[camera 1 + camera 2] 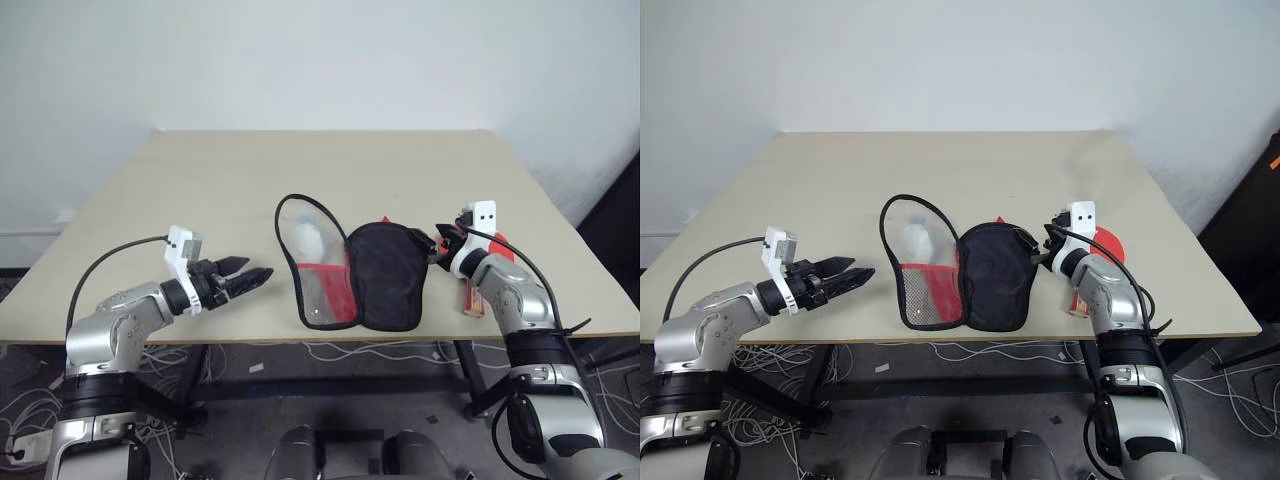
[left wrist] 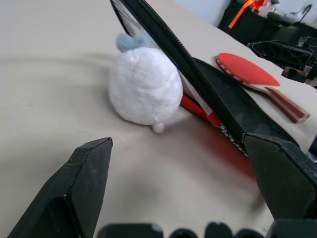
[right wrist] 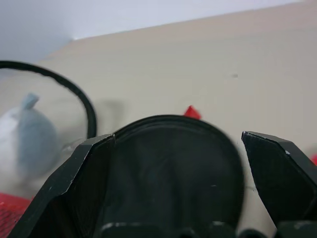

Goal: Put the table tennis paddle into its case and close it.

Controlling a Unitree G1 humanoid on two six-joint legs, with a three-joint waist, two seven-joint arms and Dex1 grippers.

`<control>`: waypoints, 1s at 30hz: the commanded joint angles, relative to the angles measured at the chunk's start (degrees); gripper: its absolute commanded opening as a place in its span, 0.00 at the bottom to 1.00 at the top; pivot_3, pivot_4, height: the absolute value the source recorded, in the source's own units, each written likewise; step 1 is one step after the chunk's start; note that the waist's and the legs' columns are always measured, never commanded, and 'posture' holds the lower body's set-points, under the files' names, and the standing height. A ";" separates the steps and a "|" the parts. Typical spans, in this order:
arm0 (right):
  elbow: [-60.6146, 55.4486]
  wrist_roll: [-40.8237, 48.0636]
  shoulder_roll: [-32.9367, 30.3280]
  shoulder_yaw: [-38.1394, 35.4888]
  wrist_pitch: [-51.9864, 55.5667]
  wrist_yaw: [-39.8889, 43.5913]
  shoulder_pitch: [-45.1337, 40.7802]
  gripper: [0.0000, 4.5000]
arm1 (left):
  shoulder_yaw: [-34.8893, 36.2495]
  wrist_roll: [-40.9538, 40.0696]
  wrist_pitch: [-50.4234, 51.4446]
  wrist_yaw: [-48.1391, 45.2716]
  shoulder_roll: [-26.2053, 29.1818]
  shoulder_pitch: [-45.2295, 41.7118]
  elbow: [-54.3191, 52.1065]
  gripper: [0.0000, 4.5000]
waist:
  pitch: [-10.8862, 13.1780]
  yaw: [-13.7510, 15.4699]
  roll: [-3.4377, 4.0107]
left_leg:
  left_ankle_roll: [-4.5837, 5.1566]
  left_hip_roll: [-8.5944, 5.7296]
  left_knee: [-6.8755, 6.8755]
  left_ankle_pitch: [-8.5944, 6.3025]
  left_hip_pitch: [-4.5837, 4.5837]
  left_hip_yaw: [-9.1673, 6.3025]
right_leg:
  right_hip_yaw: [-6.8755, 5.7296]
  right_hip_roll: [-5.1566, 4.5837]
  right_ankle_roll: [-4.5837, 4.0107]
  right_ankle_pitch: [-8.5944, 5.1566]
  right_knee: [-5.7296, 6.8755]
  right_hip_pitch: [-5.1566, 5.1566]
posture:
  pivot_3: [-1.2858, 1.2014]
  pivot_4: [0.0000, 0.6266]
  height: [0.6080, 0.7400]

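Case (image 1: pixel 355 270) lying unzipped near the front edge of the pale table (image 1: pixel 200 180), centre of the head frames, spread in two halves: black fabric half (image 1: pixel 388 275) on the right, clear plastic half (image 1: pixel 310 255) with black zip rim and a red panel at its lower part on the left. Small white soft ball (image 2: pixel 144 85) with a grey-blue tuft resting on the table just beside the clear half, seen through the plastic from the head views, touching or almost touching the zip rim in the left wrist view.

Table tennis paddle (image 2: pixel 257 79) flat on the table at the right of the case, outside it, red face up, pale wooden handle toward the table's front edge; largely covered by the right arm in the head views, only a red sliver (image 1: pixel 1108 243) and part of the handle showing there.

Left gripper (image 1: pixel 248 275) at lower left of the head frame, above the front edge, a short gap left of the case, pointing toward it, fingers spread wide, nothing between them.

Right gripper (image 1: pixel 440 243) at the right edge of the black half, near its upper corner, fingers (image 3: pixel 89 178) parted wide and framing the black fabric, empty; contact with the fabric impossible to tell
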 commanded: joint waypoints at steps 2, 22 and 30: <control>-4.03 -0.38 -1.08 -0.90 0.26 -1.42 0.14 0.99 | -1.22 -0.25 -0.62 -0.82 -0.59 -1.71 -0.45 1.00 | 0.00 -0.03 0.00 | 0.00 0.00 0.00 0.00 0.00 -0.02 | 0.00 0.02 0.00 0.00 0.00 -0.01 | 0.52 0.00 0.87; -13.47 -3.54 -2.03 -1.87 6.98 -12.42 7.16 0.99 | -3.71 0.77 -1.76 -2.37 -0.89 -5.05 3.68 1.00 | 0.00 -0.02 0.00 | 0.00 0.00 0.02 0.00 0.01 -0.04 | 0.01 0.01 -0.02 0.01 -0.01 -0.02 | 0.52 0.00 0.87; -19.62 -5.22 -0.97 -2.34 13.86 -18.54 10.31 0.99 | -4.53 1.39 -2.21 -3.25 -0.60 -6.44 5.17 1.00 | 0.00 -0.02 0.00 | 0.00 0.00 0.00 0.00 0.00 -0.06 | 0.01 0.00 -0.02 0.01 -0.01 -0.03 | 0.52 0.00 0.87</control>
